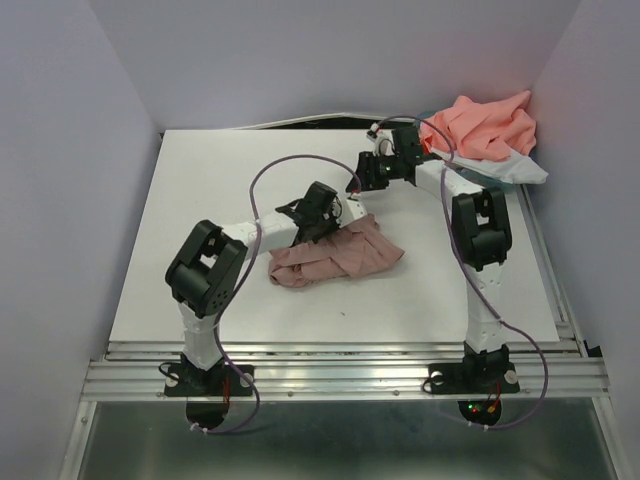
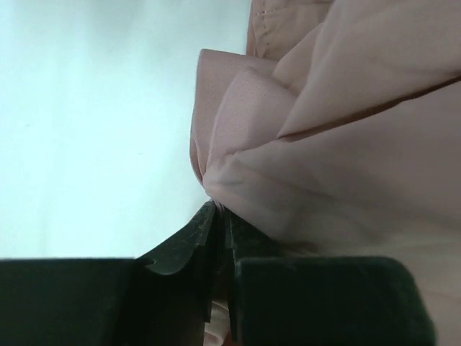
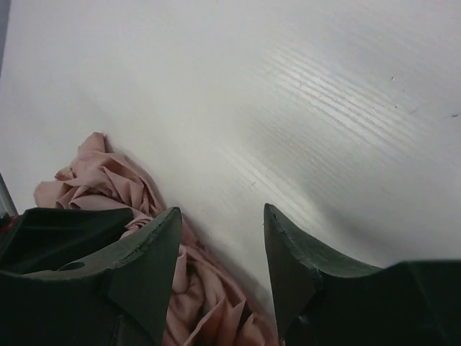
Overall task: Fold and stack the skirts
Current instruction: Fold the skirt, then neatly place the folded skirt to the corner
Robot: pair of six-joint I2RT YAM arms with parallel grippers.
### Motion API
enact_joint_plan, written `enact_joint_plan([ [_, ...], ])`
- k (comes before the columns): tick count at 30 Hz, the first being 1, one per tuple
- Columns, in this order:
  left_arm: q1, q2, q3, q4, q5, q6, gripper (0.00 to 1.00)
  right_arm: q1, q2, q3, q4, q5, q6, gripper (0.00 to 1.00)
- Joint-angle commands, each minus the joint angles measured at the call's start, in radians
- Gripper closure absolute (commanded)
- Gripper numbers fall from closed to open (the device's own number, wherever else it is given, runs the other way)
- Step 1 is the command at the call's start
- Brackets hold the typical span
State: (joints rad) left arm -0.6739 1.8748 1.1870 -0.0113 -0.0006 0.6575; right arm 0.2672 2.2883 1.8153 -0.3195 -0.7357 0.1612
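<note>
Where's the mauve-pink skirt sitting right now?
In the top view, the mauve-pink skirt lies crumpled near the middle of the table, between the two arms, with the left gripper shut on its far edge.

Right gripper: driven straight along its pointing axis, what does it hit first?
Probably the bare white table: the right gripper, jaws open, frames mostly tabletop. The mauve skirt lies off to one side, likely missed.

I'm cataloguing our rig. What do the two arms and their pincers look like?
Both the left arm and right arm have white links with black joints; a thin purplish cable loops along each. The left pincer and right pincer have dark, matte, tapering fingers.
</note>
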Motion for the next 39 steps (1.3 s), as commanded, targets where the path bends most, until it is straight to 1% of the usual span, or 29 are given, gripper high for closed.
enact_joint_plan([
  [1,0.034,-0.075,0.127,-0.111,0.028,-0.013,0.62,-0.029,-0.194,-0.022,0.020,0.091,0.058,0.44],
  [2,0.034,-0.097,0.146,-0.130,0.033,-0.012,0.55,-0.029,-0.217,-0.034,0.022,0.090,0.058,0.43],
  [3,0.034,-0.120,0.164,-0.150,0.033,-0.024,0.43,-0.043,-0.240,-0.048,0.020,0.087,0.058,0.43],
  [4,0.034,-0.138,0.187,-0.171,0.030,-0.038,0.37,-0.043,-0.265,-0.075,0.020,0.085,0.055,0.42],
  [5,0.034,-0.172,0.250,-0.234,0.027,-0.074,0.14,-0.054,-0.314,-0.091,0.019,0.088,0.049,0.40],
  [6,0.034,-0.184,0.282,-0.268,0.024,-0.099,0.01,-0.068,-0.340,-0.121,0.019,0.090,0.043,0.39],
  [7,0.034,-0.196,0.318,-0.297,0.021,-0.123,0.01,-0.068,-0.366,-0.122,0.019,0.094,0.040,0.38],
  [8,0.034,-0.222,0.347,-0.323,0.011,-0.149,0.01,-0.083,-0.410,-0.157,0.020,0.111,0.038,0.36],
  [9,0.033,-0.235,0.393,-0.357,0.002,-0.220,0.01,-0.095,-0.430,-0.172,0.020,0.120,0.034,0.36],
  [10,0.033,-0.258,0.407,-0.364,-0.025,-0.270,0.01,-0.095,-0.447,-0.203,0.020,0.122,0.025,0.35],
  [11,0.033,-0.269,0.417,-0.372,-0.054,-0.409,0.01,-0.105,-0.476,-0.218,0.019,0.122,0.023,0.35],
  [14,0.033,-0.298,0.398,-0.384,-0.119,-0.675,0.01,-0.105,-0.510,-0.263,0.019,0.117,0.009,0.34],
  [15,0.033,-0.298,0.384,-0.418,-0.099,-0.805,0.01,-0.105,-0.524,-0.284,0.017,0.116,0.006,0.34],
  [17,0.027,-0.298,0.350,-0.432,-0.058,-0.905,0.01,-0.105,-0.532,-0.301,0.016,0.113,0.005,0.33],
  [18,0.022,-0.295,0.303,-0.435,-0.044,-0.989,0.01,-0.105,-0.536,-0.312,0.014,0.114,0.006,0.33],
  [21,0.013,-0.258,0.220,-0.435,-0.018,-1.088,0.02,-0.105,-0.543,-0.320,0.002,0.119,0.006,0.33],
  [22,0.010,-0.237,0.203,-0.435,-0.006,-1.142,0.04,-0.105,-0.547,-0.324,-0.001,0.119,0.006,0.33],
  [24,0.002,-0.233,0.149,-0.397,-0.016,-1.180,0.04,-0.105,-0.550,-0.330,-0.007,0.125,0.003,0.33],
  [28,-0.053,-0.204,0.141,-0.395,-0.048,-1.266,0.01,-0.105,-0.547,-0.335,-0.029,0.145,-0.025,0.33],
  [30,-0.088,-0.157,0.128,-0.391,-0.070,-1.314,0.01,-0.105,-0.547,-0.343,-0.043,0.157,-0.035,0.33],
  [32,-0.093,-0.083,0.099,-0.383,-0.059,-1.338,0.01,-0.105,-0.549,-0.355,-0.047,0.173,-0.057,0.33],
  [34,-0.066,-0.001,0.048,-0.368,-0.067,-1.336,0.01,-0.114,-0.555,-0.361,-0.058,0.186,-0.080,0.33],
  [35,-0.015,0.054,0.040,-0.371,-0.088,-1.314,0.01,-0.114,-0.555,-0.361,-0.064,0.190,-0.091,0.33],
  [36,0.017,0.055,0.045,-0.378,-0.101,-1.314,0.01,-0.114,-0.553,-0.361,-0.066,0.190,-0.091,0.32],
  [37,0.052,0.104,0.058,-0.391,-0.126,-1.282,0.01,-0.124,-0.552,-0.358,-0.070,0.190,-0.101,0.32],
  [38,0.085,0.121,0.074,-0.412,-0.146,-1.256,0.01,-0.125,-0.549,-0.356,-0.073,0.185,-0.104,0.32],
  [39,0.132,0.138,0.110,-0.426,-0.169,-1.190,0.01,-0.125,-0.544,-0.350,-0.079,0.183,-0.112,0.30],
])
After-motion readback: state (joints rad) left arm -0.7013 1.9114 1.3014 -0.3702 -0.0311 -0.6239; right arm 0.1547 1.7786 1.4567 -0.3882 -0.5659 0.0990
